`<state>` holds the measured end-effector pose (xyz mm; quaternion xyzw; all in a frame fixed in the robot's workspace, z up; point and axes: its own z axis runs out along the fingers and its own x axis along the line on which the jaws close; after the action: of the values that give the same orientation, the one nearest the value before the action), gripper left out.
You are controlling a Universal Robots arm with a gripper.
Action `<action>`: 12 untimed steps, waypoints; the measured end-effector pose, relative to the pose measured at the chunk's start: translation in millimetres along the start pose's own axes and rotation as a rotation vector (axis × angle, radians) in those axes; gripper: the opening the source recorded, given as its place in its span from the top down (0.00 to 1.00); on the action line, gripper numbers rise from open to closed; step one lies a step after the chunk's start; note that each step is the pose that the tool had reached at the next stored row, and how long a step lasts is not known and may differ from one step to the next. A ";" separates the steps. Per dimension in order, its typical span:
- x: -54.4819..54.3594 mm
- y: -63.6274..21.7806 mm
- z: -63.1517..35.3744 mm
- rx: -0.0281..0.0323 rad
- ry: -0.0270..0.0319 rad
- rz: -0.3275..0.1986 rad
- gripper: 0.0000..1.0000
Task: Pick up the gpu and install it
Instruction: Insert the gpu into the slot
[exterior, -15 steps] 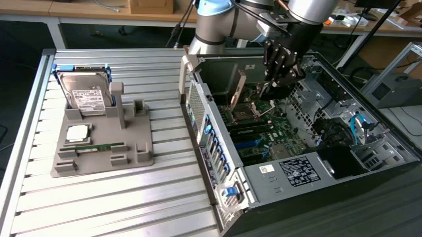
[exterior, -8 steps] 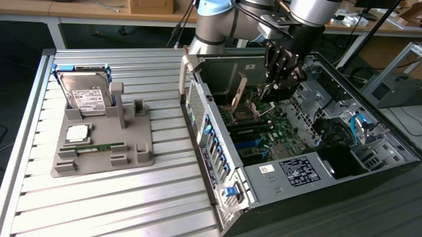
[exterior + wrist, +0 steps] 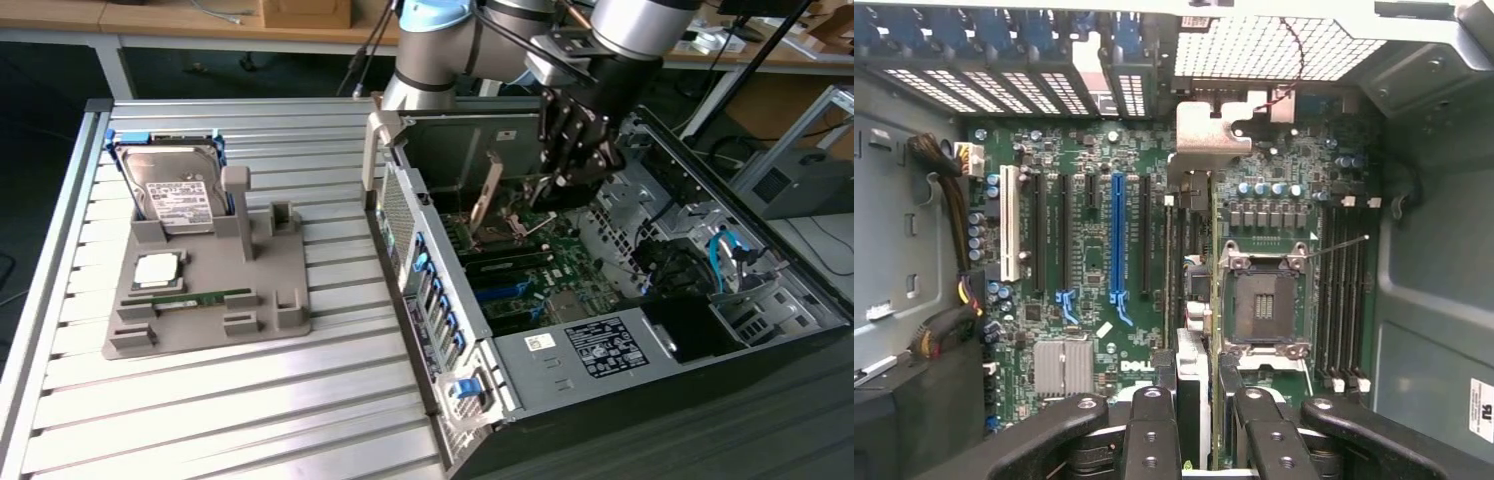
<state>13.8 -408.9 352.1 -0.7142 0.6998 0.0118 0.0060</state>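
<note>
Already the hand grips the gpu edge-on — its long axis parallel to the motherboard slots below.

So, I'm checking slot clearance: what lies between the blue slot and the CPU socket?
In the wrist view, a black slot beside the blue slot, then the gpu, seen edge-on and held by the end effector, over the motherboard.

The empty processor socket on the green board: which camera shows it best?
The wrist view. It faces the processor socket squarely, so the metal frame and the dark square inside are plain. The exterior view shows it slanted, deep inside the case.
</note>
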 end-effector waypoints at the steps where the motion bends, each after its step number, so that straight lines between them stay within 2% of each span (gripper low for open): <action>1: 0.7 0.0 0.0 0.0000 0.0000 0.000 0.73; 12: 10.5 0.3 0.6 0.0000 0.0001 0.000 0.73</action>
<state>13.7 -419.4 351.2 -0.7143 0.6997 0.0118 0.0060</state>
